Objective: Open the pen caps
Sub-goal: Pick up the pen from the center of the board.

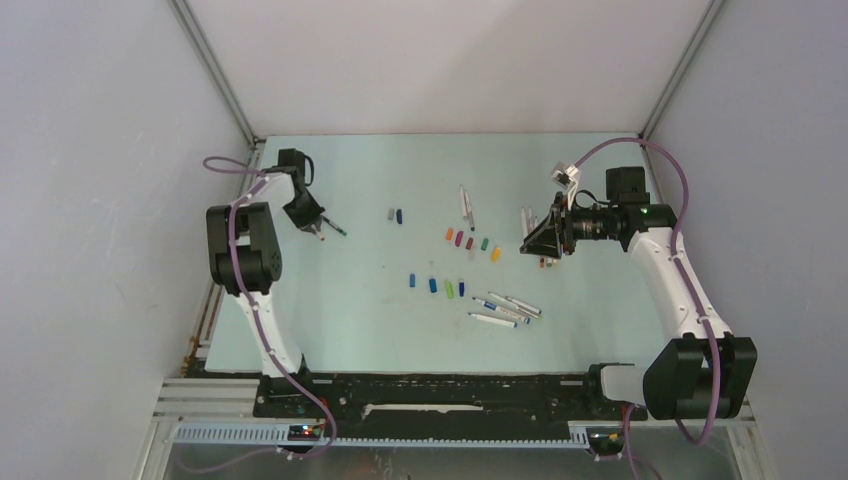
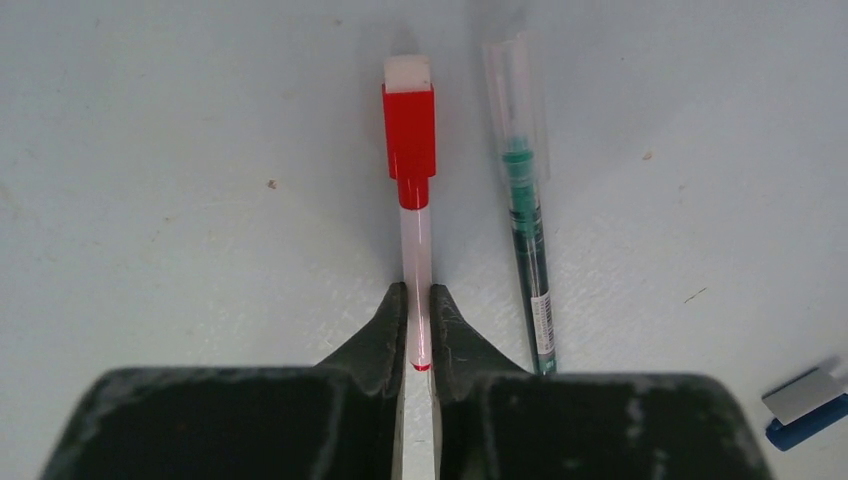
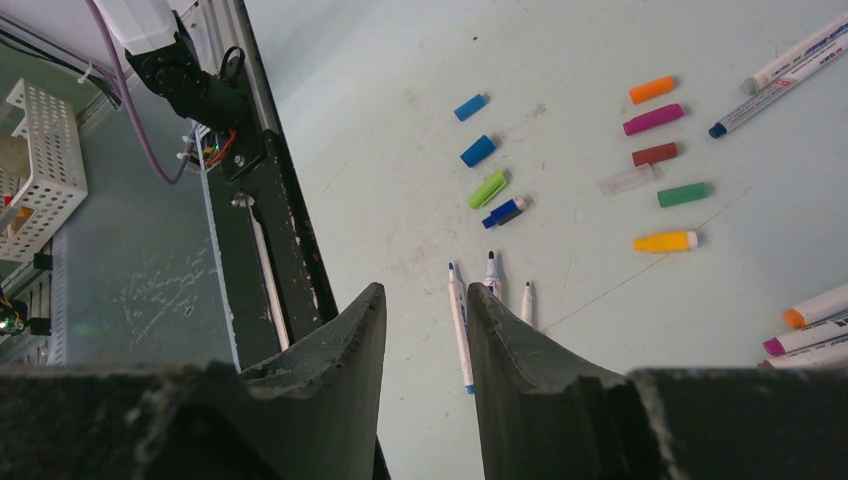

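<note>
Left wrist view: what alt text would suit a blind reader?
Two dark fingers pinch the white barrel of a pen with its red cap on, seen against a pale table. A green-ink pen with a clear cap lies beside it.

Nothing legible for you. The green pen (image 2: 522, 215) just right of the left fingers (image 2: 385, 335) has a barcode sticker (image 2: 543, 320), digits too small. The white pens (image 3: 790, 62) up-right of the right fingers (image 3: 350, 350) carry dark print, unreadable.
</note>
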You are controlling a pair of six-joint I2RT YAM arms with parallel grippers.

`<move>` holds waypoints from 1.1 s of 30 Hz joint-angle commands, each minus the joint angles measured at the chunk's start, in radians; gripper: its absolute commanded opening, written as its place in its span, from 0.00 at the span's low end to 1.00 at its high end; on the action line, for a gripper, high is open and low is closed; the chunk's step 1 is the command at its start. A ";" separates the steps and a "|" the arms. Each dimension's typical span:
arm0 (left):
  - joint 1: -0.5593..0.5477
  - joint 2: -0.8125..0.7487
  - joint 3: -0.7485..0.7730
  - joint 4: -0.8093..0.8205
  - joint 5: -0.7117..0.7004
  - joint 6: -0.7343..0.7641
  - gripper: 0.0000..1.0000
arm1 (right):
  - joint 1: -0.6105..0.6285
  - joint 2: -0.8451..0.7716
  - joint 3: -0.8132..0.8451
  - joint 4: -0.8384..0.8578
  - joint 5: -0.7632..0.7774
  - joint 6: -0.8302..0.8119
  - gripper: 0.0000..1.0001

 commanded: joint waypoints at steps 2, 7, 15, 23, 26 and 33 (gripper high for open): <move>0.007 -0.050 -0.063 0.029 0.016 0.002 0.09 | -0.005 -0.019 0.011 -0.006 -0.022 -0.013 0.38; 0.008 -0.062 -0.086 0.023 0.022 0.003 0.13 | -0.007 -0.025 0.012 -0.005 -0.026 -0.013 0.38; 0.011 -0.097 -0.133 0.030 0.014 -0.004 0.00 | -0.007 -0.040 0.010 -0.005 -0.039 -0.010 0.38; 0.012 -0.251 -0.297 0.126 0.032 -0.040 0.00 | -0.008 -0.044 0.011 -0.010 -0.066 -0.008 0.38; 0.009 -0.328 -0.394 0.186 0.054 -0.066 0.00 | -0.007 -0.041 0.010 -0.014 -0.073 -0.008 0.38; -0.008 -0.546 -0.614 0.316 0.123 -0.104 0.00 | -0.007 -0.030 0.012 -0.028 -0.093 -0.020 0.38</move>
